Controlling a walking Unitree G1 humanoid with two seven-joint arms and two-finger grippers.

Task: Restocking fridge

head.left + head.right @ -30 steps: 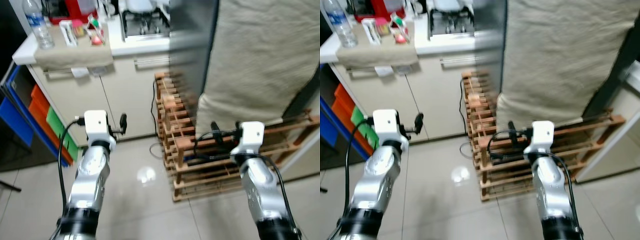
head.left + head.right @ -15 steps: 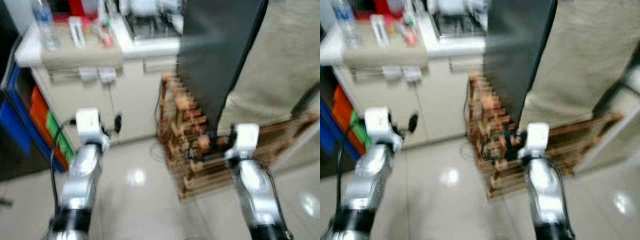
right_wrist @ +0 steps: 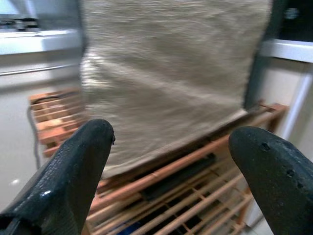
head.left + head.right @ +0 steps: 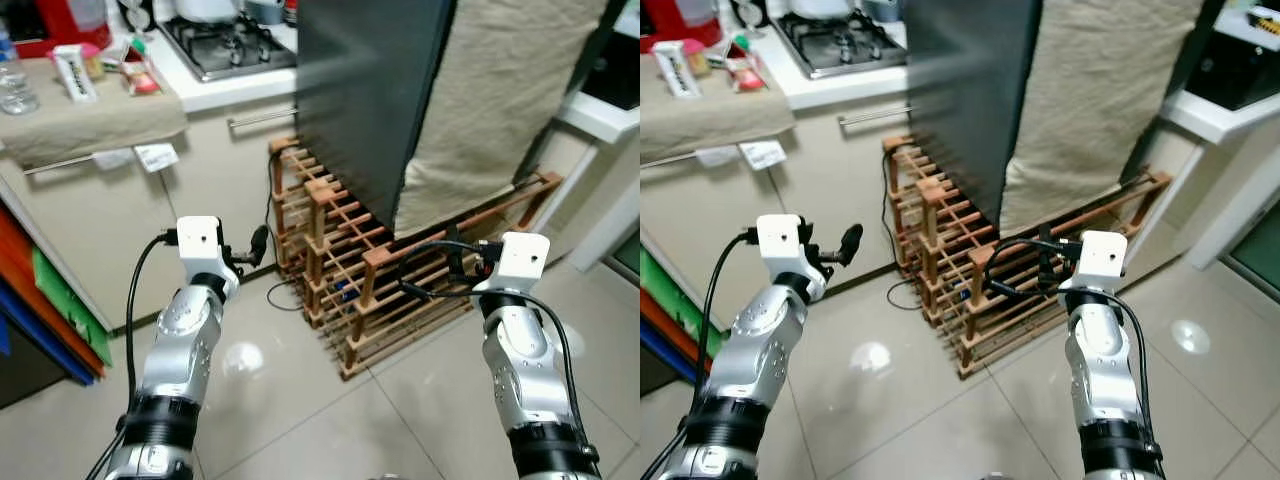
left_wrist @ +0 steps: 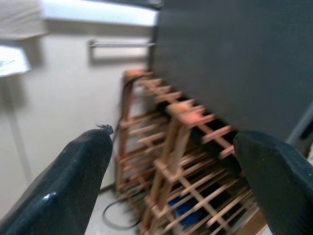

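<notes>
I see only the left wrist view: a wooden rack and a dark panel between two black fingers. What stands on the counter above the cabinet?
Observer: A gas hob sits on the white counter, and small packets lie on a beige cloth further to the left.
Operator: Is the right gripper holding something?
Observer: No, the right gripper is open and empty, pointing at the wooden rack.
Operator: What is beside the dark panel?
Observer: A beige fabric hangs over its right side, down to the rack.
</notes>
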